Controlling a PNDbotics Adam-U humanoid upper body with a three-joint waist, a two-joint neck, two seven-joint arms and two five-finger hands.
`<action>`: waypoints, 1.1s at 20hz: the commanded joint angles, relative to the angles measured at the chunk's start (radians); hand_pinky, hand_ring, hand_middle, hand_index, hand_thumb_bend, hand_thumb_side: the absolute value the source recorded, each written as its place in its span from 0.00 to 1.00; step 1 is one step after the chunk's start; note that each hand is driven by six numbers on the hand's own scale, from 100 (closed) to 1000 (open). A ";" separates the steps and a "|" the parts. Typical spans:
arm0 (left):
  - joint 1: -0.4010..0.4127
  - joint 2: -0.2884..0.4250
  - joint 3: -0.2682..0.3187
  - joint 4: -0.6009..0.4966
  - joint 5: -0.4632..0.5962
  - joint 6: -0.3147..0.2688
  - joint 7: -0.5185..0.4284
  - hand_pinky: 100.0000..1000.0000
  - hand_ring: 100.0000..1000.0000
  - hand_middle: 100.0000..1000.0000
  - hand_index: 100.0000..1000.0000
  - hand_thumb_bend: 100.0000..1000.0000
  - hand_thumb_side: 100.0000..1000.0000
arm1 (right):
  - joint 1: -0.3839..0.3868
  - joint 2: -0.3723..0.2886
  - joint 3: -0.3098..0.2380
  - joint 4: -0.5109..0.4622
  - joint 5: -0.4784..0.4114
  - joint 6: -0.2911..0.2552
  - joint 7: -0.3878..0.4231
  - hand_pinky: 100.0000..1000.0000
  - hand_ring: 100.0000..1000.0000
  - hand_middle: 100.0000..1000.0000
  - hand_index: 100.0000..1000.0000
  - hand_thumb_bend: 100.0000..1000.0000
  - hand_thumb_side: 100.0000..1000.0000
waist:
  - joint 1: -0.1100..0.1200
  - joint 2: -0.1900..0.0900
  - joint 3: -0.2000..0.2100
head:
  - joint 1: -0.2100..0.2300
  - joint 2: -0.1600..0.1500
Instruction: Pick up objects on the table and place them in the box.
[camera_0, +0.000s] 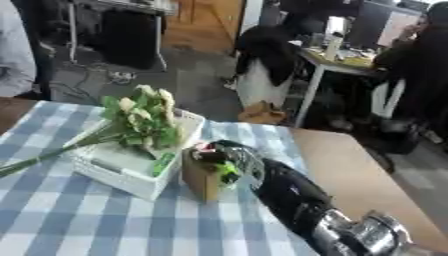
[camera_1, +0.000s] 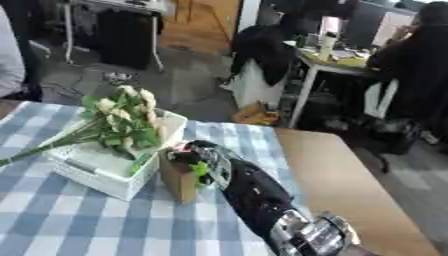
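A white slatted box (camera_0: 122, 181) stands on the blue checked tablecloth (camera_0: 87, 222). A bunch of pale artificial flowers (camera_0: 144, 117) lies across the box, its green stems (camera_0: 44, 157) sticking out over the left rim. Just right of the box, touching or nearly touching its wall, is a small brown carton-like thing (camera_0: 199, 181) with green and pink bits on top. My right hand (camera_0: 234, 159) comes in from the lower right and its fingers curl over the top of that brown thing. My left hand shows in neither view.
Bare wooden table (camera_0: 350, 165) lies to the right of the cloth, ending at the right edge. Beyond the far edge are chairs, a desk and seated people. My black forearm (camera_0: 293, 200) crosses the cloth's lower right.
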 joint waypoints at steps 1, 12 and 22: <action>-0.009 -0.004 -0.003 -0.013 0.005 0.002 -0.005 0.66 0.82 0.78 0.87 0.00 0.84 | -0.031 -0.025 -0.012 -0.004 -0.020 0.011 -0.005 0.94 1.00 1.00 1.00 0.31 0.97 | -0.007 -0.022 0.000 | -0.024 0.006; -0.001 -0.031 -0.013 -0.013 0.011 0.009 -0.029 0.66 0.82 0.78 0.86 0.00 0.83 | -0.023 -0.006 -0.020 0.012 -0.002 0.028 -0.059 0.94 1.00 1.00 1.00 0.35 1.00 | -0.016 -0.043 0.011 | -0.162 0.006; -0.007 -0.044 -0.012 -0.013 0.015 0.007 -0.028 0.66 0.82 0.78 0.86 0.00 0.83 | -0.005 -0.023 -0.023 0.024 0.002 0.016 -0.037 0.94 1.00 1.00 1.00 0.34 0.99 | -0.010 -0.035 0.023 | -0.183 0.006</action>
